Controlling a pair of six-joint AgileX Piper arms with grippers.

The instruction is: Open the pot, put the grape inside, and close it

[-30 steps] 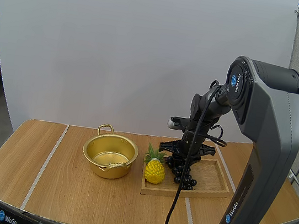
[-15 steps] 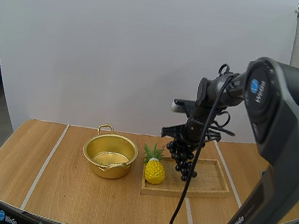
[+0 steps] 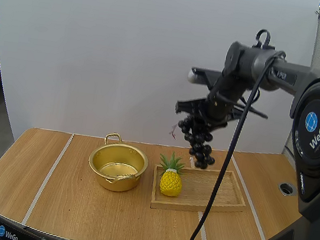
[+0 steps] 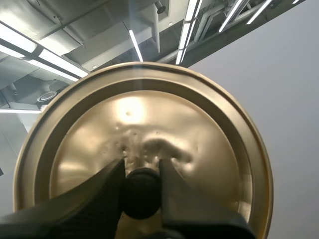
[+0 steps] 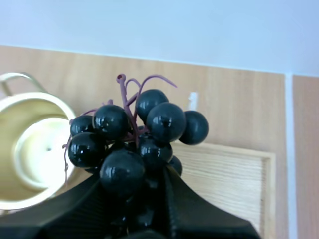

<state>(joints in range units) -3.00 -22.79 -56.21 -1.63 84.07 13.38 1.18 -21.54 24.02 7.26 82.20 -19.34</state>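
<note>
right arm mid-carry: the right tool (image 3: 201, 115) pinches the grapes (image 3: 198, 138) by the top of the bunch, which hangs long axis down, high above the wooden tray (image 3: 220, 199); the open pot (image 3: 117, 166) stands on the table (image 3: 65, 202) well below and to the left of the bunch, beyond the pineapple (image 3: 170, 181) at the tray's left end; the carry looks to run leftward, then down into the pot's mouth; the left tool (image 4: 141, 169) is clamped on the knob (image 4: 141, 194) of the lid (image 4: 199, 144), held away from the pot.
</note>
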